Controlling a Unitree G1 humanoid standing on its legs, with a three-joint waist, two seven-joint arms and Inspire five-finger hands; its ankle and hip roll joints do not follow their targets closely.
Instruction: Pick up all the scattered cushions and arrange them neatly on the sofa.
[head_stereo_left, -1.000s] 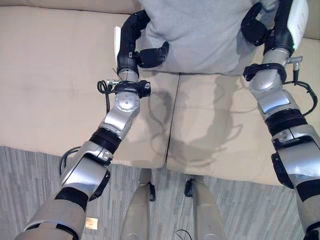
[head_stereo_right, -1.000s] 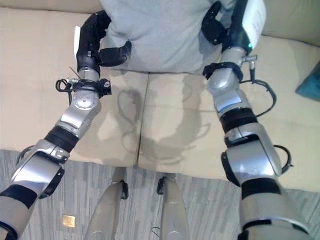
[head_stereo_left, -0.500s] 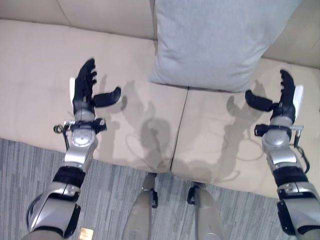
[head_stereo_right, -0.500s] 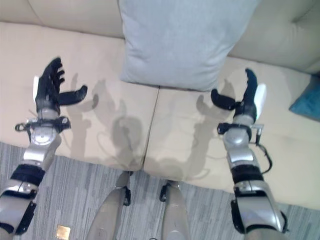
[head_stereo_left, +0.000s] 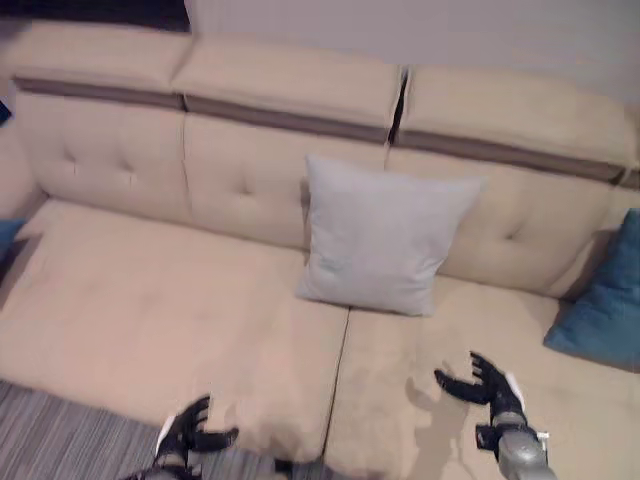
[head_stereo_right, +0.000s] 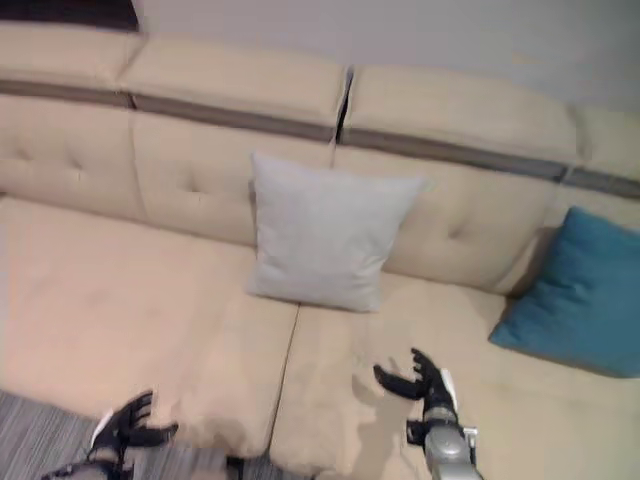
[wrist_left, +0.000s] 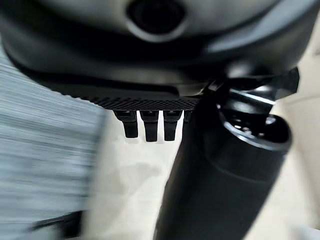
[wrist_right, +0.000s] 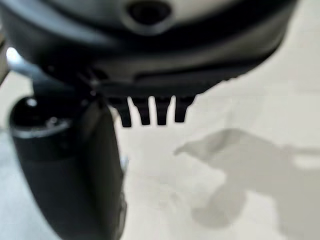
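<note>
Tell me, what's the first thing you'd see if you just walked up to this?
You'd spot the grey cushion first, standing upright against the backrest in the middle of the beige sofa. Next comes the blue cushion, leaning at the sofa's right end. Low down, the robot's left hand and right hand hang open and hold nothing.

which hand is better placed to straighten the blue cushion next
Right, probably. The right hand hovers open over the seat on the same side as the blue cushion; the left hand hangs open at the sofa's front edge, far across.
</note>
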